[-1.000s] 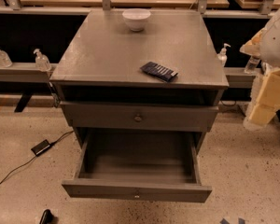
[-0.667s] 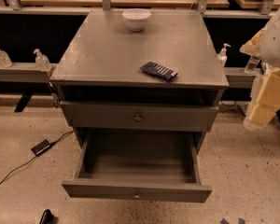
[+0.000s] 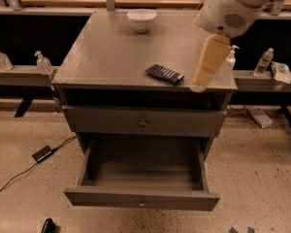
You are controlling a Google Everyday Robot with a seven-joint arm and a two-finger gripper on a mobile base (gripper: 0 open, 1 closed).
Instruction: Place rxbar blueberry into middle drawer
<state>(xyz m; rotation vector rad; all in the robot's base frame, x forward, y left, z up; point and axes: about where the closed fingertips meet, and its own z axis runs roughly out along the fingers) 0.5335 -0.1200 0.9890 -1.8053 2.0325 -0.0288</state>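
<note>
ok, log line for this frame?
rxbar blueberry: on cabinet top | middle drawer: open | gripper: right of bar, not touching

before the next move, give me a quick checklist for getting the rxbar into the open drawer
1. rxbar blueberry lies flat on the cabinet top, near its front edge: ok.
2. Room around the bar: the white bowl sits at the back, well apart from it: ok.
3. middle drawer is pulled open, its inside in view: ok.
4. gripper lined up over the bar: not ok, it hangs to the bar's right, near the top's front right corner.
5. Bar in grasp: not ok, it lies untouched.
6. Gripper's height above the top: cannot tell.
</note>
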